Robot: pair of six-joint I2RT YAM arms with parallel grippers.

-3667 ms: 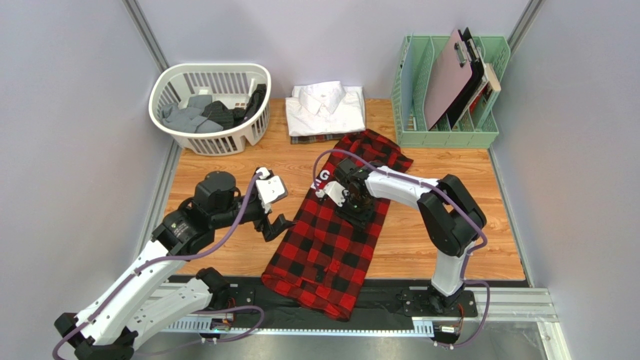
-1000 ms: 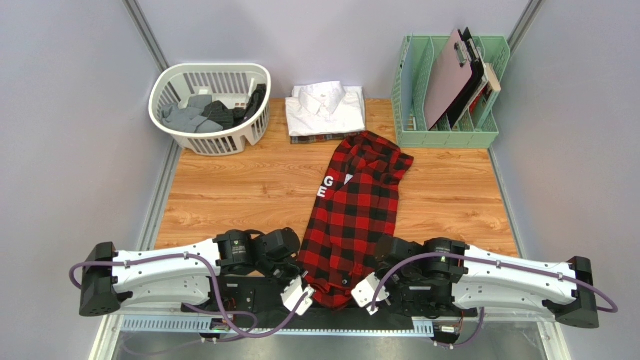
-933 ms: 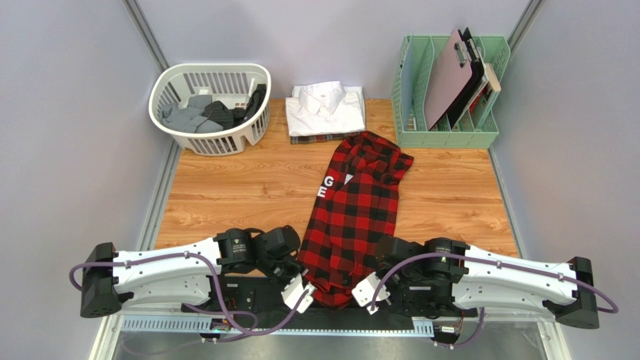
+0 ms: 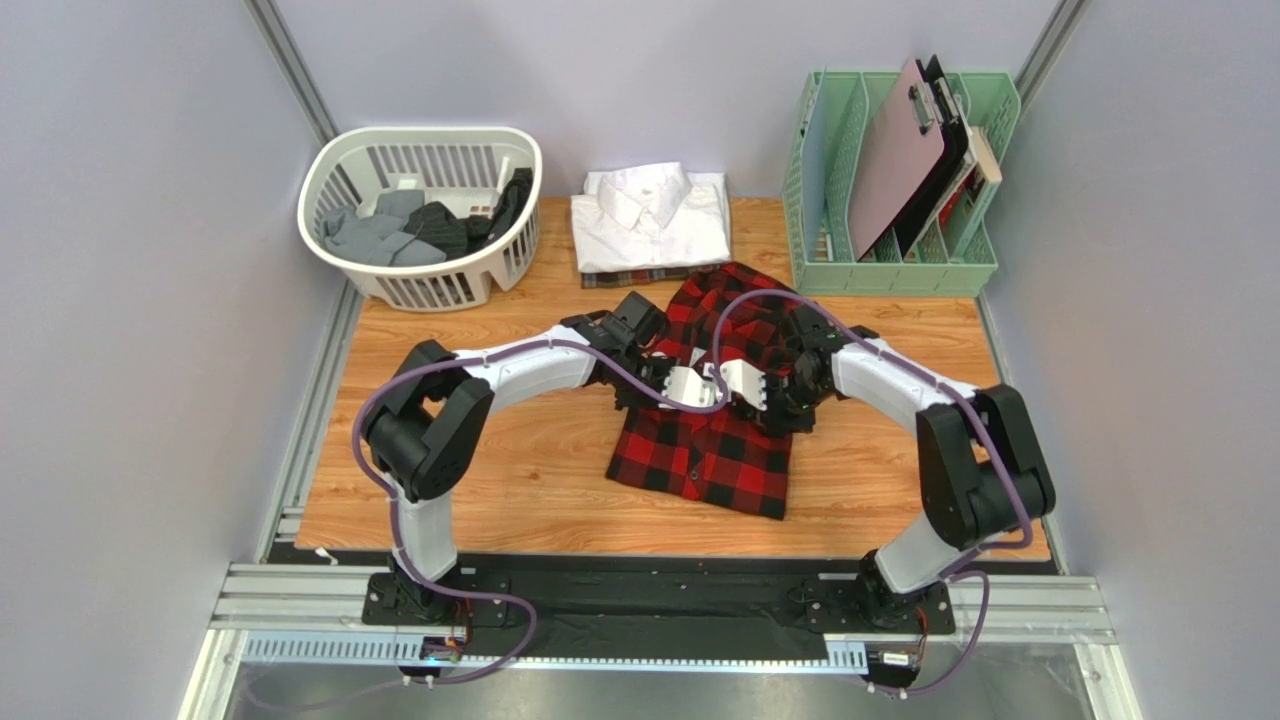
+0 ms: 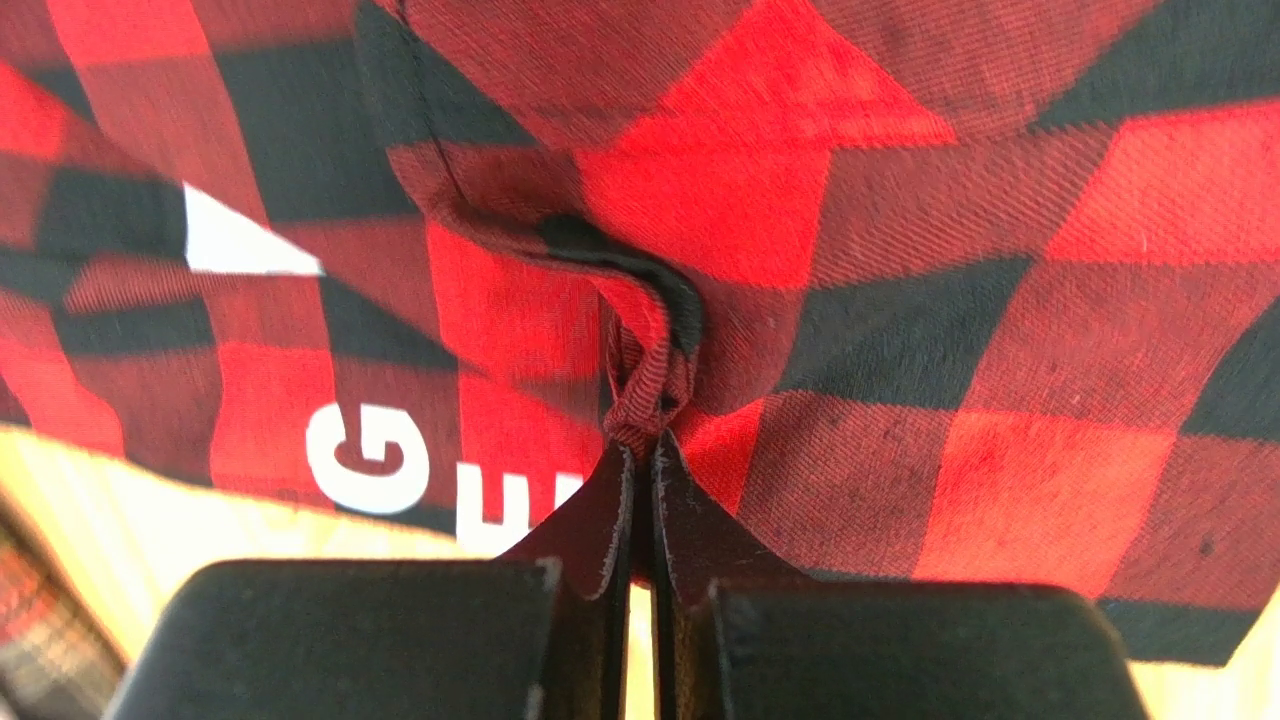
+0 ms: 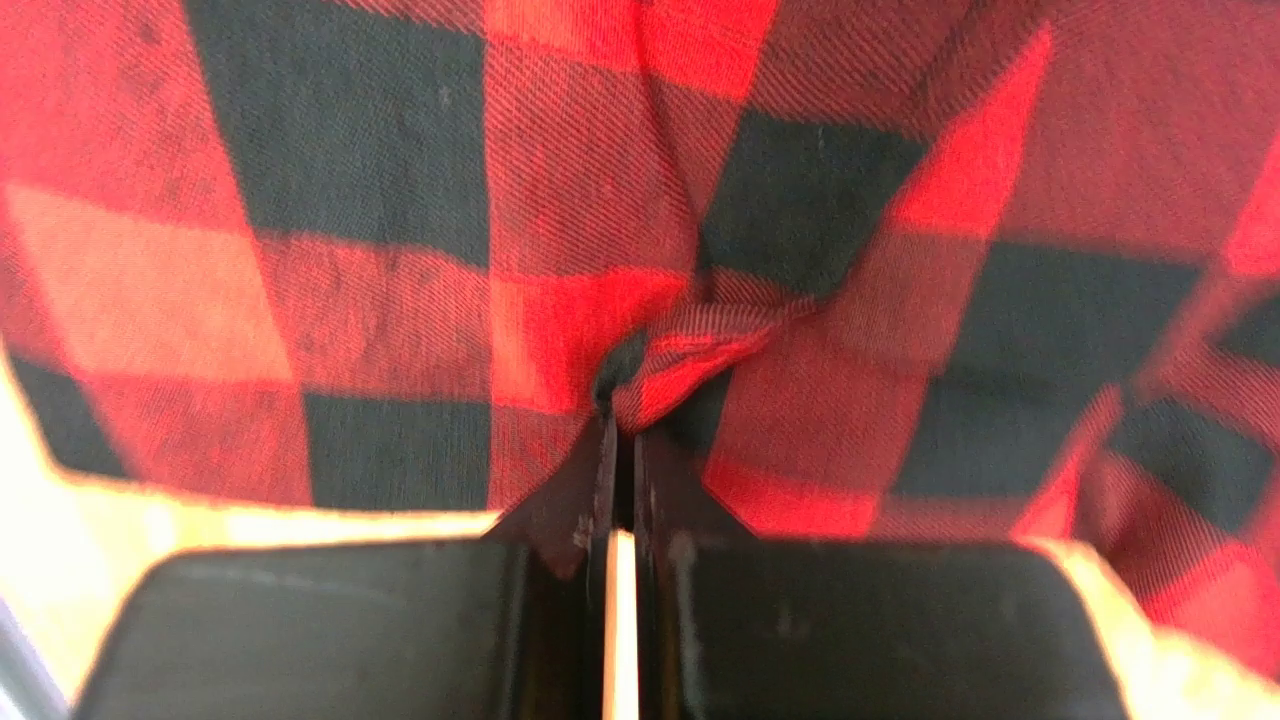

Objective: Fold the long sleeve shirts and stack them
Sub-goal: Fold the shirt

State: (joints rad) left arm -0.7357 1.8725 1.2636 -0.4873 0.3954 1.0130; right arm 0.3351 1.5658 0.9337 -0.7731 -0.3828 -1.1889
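Red-and-black flannel shirt [image 4: 706, 450] lies folded on the wooden table [image 4: 556, 480]; the left gripper [image 5: 637, 450] and right gripper [image 6: 618, 435] are each closed on a pinch of its cloth.

A: In the top view we see soft, even light from above. The wooden table [image 4: 541, 503] is bright, and the shadows on it are short and weak.

B: We agree. We find no glare there, and the picture is sharp up to the corners.

A: In the left wrist view the weave of the checked shirt [image 5: 902, 225] is sharp, but the black fingers [image 5: 594, 533], close to the lens, look soft.

B: The right wrist view is more blurred overall. The strip of table at its lower left is washed out, nearly white.
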